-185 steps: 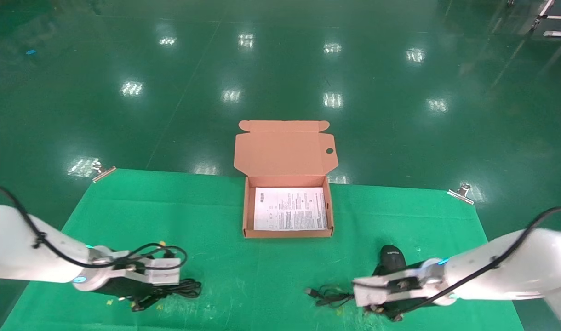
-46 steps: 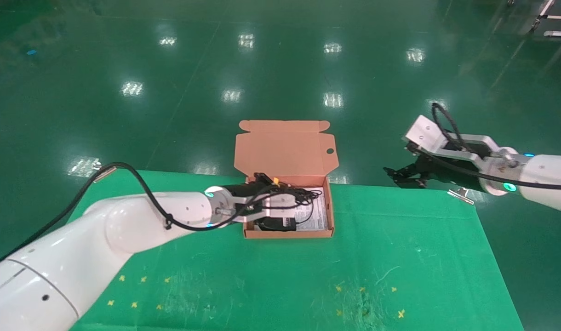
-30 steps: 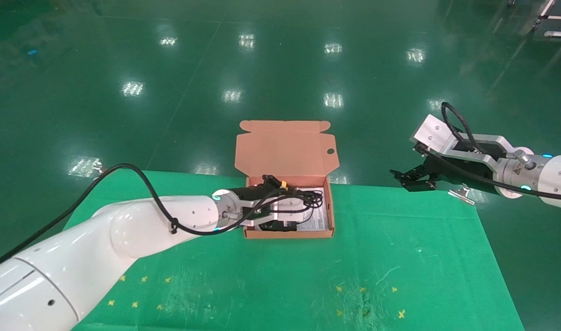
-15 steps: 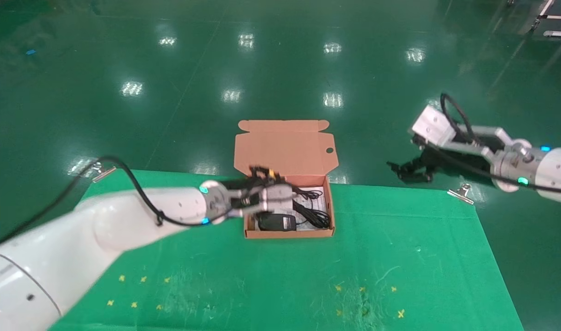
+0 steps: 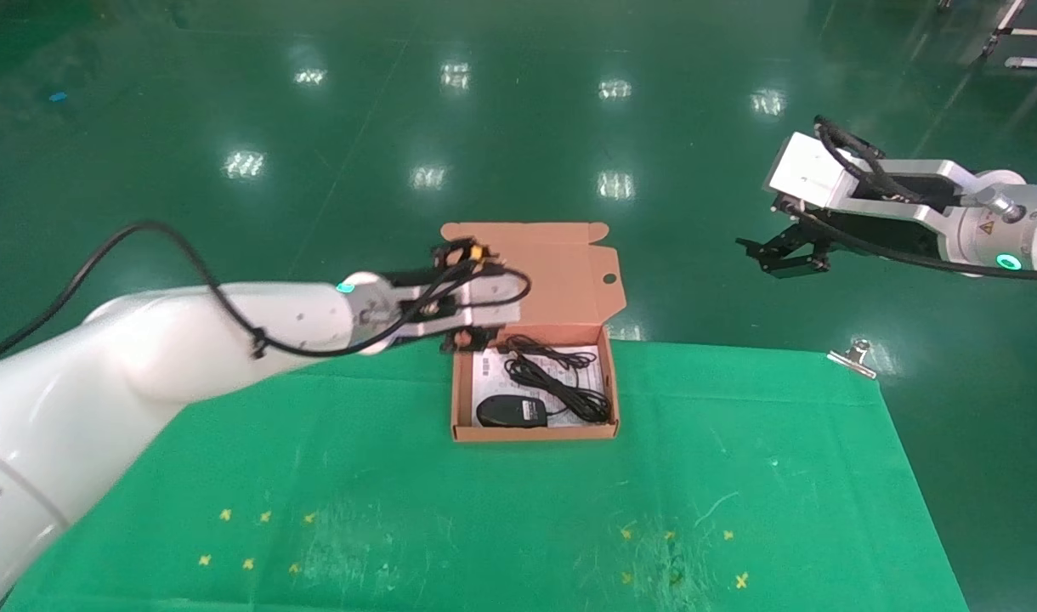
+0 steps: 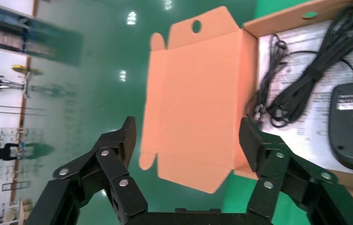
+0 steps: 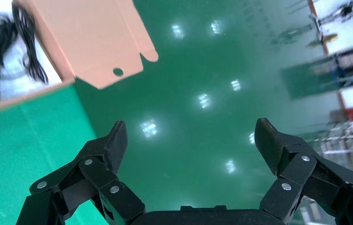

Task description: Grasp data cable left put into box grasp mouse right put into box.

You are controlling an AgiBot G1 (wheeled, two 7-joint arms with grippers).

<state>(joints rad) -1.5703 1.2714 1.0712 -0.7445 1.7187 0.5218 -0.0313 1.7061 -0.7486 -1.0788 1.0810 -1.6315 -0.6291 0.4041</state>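
Note:
The salmon-orange box stands open at the table's far middle, its lid tilted back. Inside, on the white leaflet, lie the black mouse at the front left and the banded data cable beside it. My left gripper hangs open and empty above the box's back left corner. In the left wrist view the mouse, the data cable and the lid show beyond my left gripper. My right gripper is open and empty, raised over the floor beyond the table's right corner.
A green cloth covers the table, with small yellow marks near the front. A metal clip holds its far right corner. In the right wrist view my right gripper faces the shiny green floor, with the box lid off to one side.
My left gripper has risen out of the box, leaving the data cable lying beside the mouse. The right arm has lifted higher over the floor.

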